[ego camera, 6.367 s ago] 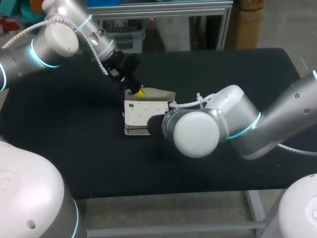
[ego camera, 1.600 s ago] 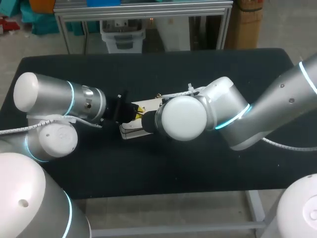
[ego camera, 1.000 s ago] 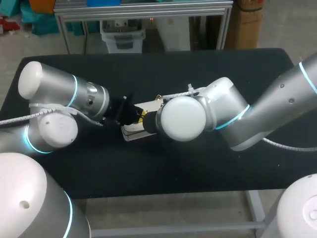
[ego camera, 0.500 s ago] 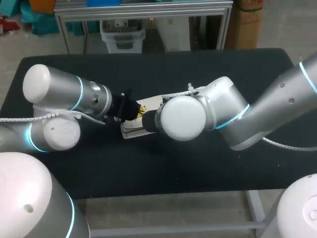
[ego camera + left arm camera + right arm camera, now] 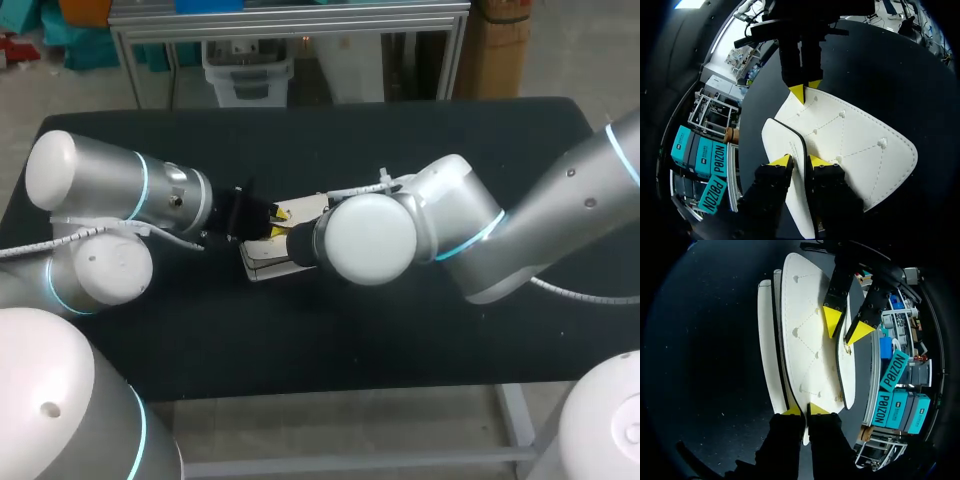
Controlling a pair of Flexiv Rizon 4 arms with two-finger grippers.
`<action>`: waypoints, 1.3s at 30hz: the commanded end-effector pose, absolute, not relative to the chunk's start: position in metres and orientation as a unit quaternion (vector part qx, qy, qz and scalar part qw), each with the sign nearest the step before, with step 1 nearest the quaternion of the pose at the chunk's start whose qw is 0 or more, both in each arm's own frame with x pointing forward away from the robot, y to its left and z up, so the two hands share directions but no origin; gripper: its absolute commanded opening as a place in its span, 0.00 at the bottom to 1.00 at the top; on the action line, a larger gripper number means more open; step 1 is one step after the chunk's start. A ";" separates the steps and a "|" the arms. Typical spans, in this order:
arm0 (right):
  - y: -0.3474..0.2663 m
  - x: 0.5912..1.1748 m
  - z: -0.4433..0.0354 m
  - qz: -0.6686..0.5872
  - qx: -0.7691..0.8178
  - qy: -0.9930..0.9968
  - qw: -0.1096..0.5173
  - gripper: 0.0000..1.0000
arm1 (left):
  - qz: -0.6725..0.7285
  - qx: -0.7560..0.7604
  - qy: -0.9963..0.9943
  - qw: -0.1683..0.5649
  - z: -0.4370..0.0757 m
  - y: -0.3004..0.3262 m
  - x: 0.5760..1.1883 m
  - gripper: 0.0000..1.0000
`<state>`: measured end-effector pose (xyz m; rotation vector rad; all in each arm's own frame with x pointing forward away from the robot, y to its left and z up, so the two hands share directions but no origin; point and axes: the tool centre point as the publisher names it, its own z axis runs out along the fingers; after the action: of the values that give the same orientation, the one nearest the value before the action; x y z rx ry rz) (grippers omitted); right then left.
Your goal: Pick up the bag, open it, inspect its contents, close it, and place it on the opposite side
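A white quilted bag (image 5: 262,262) with black edging lies at the table's middle, largely covered by both wrists. In the left wrist view the bag (image 5: 855,145) spreads ahead of my left gripper (image 5: 800,161), whose yellow tips straddle the black-rimmed edge of one panel, slightly apart. From the far side my right gripper (image 5: 801,91) pinches the opposite edge. In the right wrist view my right gripper (image 5: 804,410) is shut on a thin panel edge of the bag (image 5: 807,340). Across it, my left gripper (image 5: 846,325) has one finger over the flap and the other beyond it. My left gripper (image 5: 277,213) meets the bag from the left.
The black table (image 5: 450,140) runs wide to both sides of the bag. My right arm's bulky wrist and elbow (image 5: 400,235) hang over the middle, and my left arm (image 5: 110,200) crosses the table's left part.
My left arm has shifted a little to the left and its fingers have spread slightly at the bag's edge. The right arm and the bag stay in place.
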<state>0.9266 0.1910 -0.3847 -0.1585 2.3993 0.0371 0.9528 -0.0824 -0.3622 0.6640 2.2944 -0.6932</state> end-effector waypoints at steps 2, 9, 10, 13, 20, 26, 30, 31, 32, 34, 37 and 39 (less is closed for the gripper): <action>0.189 0.925 -0.386 0.013 -0.060 0.930 0.362 0.00 | -0.299 0.239 0.848 0.367 -0.359 -0.070 0.936 0.58; 0.190 0.924 -0.386 0.013 -0.061 0.930 0.361 0.00 | -0.306 0.187 0.827 0.433 -0.345 -0.071 0.944 0.35; 0.190 0.924 -0.386 0.013 -0.061 0.931 0.361 0.00 | -0.304 0.179 0.825 0.442 -0.343 -0.071 0.947 0.26; 0.190 0.924 -0.386 0.012 -0.062 0.931 0.361 0.00 | -0.292 0.171 0.823 0.456 -0.341 -0.074 0.959 0.13; 0.190 0.925 -0.386 0.010 -0.061 0.931 0.359 0.00 | -0.260 0.172 0.829 0.464 -0.349 -0.081 0.973 0.00; 0.191 0.925 -0.388 0.010 -0.060 0.932 0.357 0.00 | -0.276 0.200 0.821 0.458 -0.346 -0.080 0.952 0.00; 0.191 0.926 -0.388 0.010 -0.060 0.932 0.356 0.00 | -0.287 0.229 0.815 0.448 -0.341 -0.076 0.935 0.00; 0.191 0.926 -0.388 0.010 -0.060 0.932 0.357 0.00 | -0.291 0.236 0.815 0.442 -0.341 -0.076 0.935 0.00; 0.191 0.925 -0.388 0.010 -0.060 0.932 0.357 0.00 | -0.291 0.241 0.816 0.438 -0.341 -0.076 0.934 0.00; 0.191 0.925 -0.388 0.010 -0.059 0.932 0.357 0.00 | -0.284 0.259 0.819 0.426 -0.340 -0.073 0.928 0.00; 0.191 0.925 -0.388 0.009 -0.058 0.932 0.357 0.00 | -0.261 0.261 0.827 0.423 -0.342 -0.072 0.927 0.00; 0.191 0.925 -0.388 0.009 -0.059 0.932 0.357 0.00 | -0.250 0.256 0.834 0.420 -0.347 -0.071 0.929 0.00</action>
<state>0.9228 0.1889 -0.3849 -0.1560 2.4096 0.0289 0.9328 -0.0760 -0.3491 0.6442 2.0644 -0.6509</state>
